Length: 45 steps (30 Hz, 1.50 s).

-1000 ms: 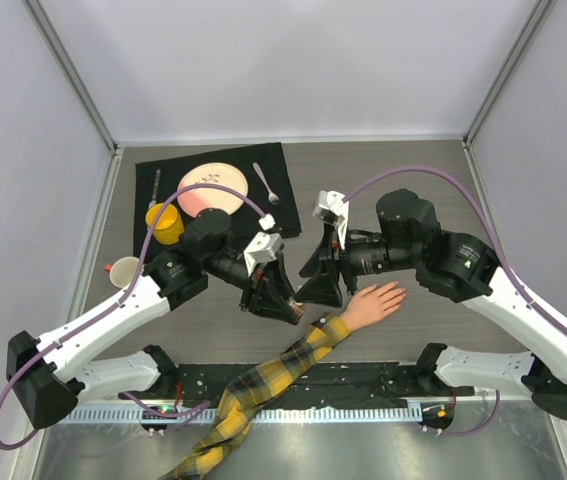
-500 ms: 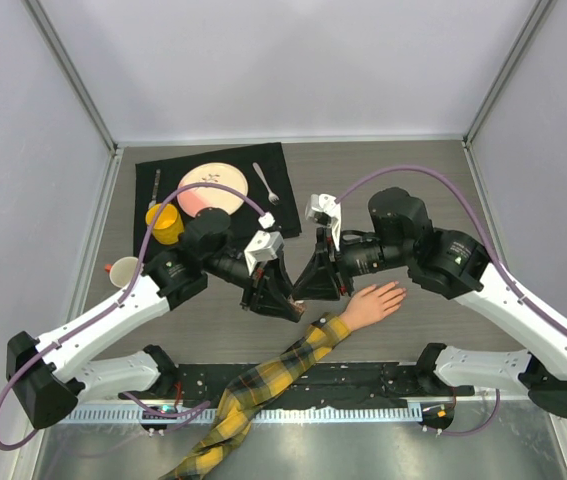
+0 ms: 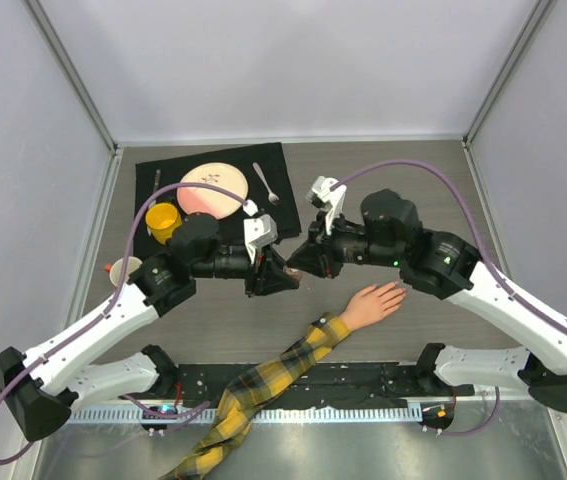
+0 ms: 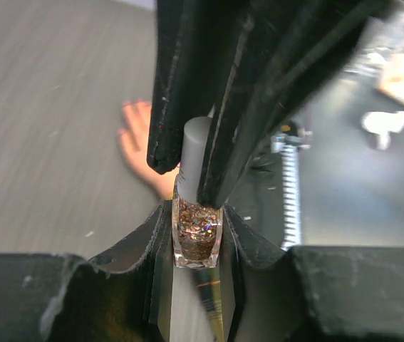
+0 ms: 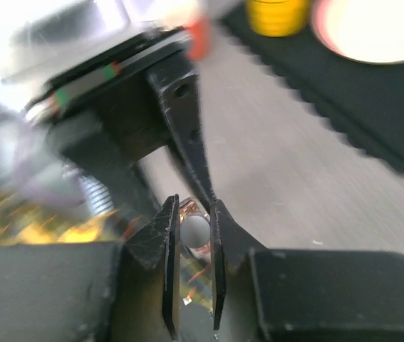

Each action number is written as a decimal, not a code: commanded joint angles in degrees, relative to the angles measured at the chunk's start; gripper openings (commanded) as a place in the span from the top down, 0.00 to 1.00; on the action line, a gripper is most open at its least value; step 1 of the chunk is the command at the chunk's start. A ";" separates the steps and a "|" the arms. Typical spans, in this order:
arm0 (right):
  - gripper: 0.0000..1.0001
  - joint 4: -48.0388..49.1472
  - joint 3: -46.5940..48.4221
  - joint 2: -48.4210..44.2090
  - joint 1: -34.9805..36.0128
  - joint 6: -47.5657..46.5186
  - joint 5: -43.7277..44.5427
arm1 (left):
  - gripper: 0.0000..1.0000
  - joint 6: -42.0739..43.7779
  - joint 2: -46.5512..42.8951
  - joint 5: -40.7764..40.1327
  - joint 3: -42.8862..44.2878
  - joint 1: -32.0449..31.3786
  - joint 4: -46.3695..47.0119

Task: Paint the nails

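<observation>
Above the desk (image 3: 413, 200), between two robot arms, shows a small bottle (image 4: 197, 242) of coppery glitter polish held up in mid-air. Grips the glass body with the left tool (image 3: 281, 281), closed snugly on both sides. Pinches the pale cap (image 4: 197, 142) with the right tool (image 5: 196, 214), closed on it from the opposite side, with the cap apparently seated on the neck. Seems, from overhead, to hold the bottle closer to sideways than upright.

Places the nails (image 3: 400, 291) near but apart from both tools, at the fingertips of a pale mannequin hand (image 3: 371, 305). Lays that hand flat on the desk, fingers spread, with a plaid sleeve (image 3: 263, 385) trailing to the near edge. Too small to tell any polish on the nails.

Sets a black mat (image 3: 163, 175) with a plate (image 3: 213, 190), fork (image 3: 266, 183) and yellow cup (image 3: 163, 220) at the far left, well apart.

Risks a slip or spin of the smooth glass under a hard twist on the cap, and then a drop. Risks a spill onto the desk or sleeve from an opened bottle tipped sideways. Risks drips on the way to the hand from an overloaded brush. Risks a knock between two tools working so close together.
</observation>
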 commanded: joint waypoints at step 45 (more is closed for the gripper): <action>0.46 -4.76 6.96 -2.21 6.83 0.58 2.82 | 1.00 -11.19 4.97 29.85 1.50 1.75 16.44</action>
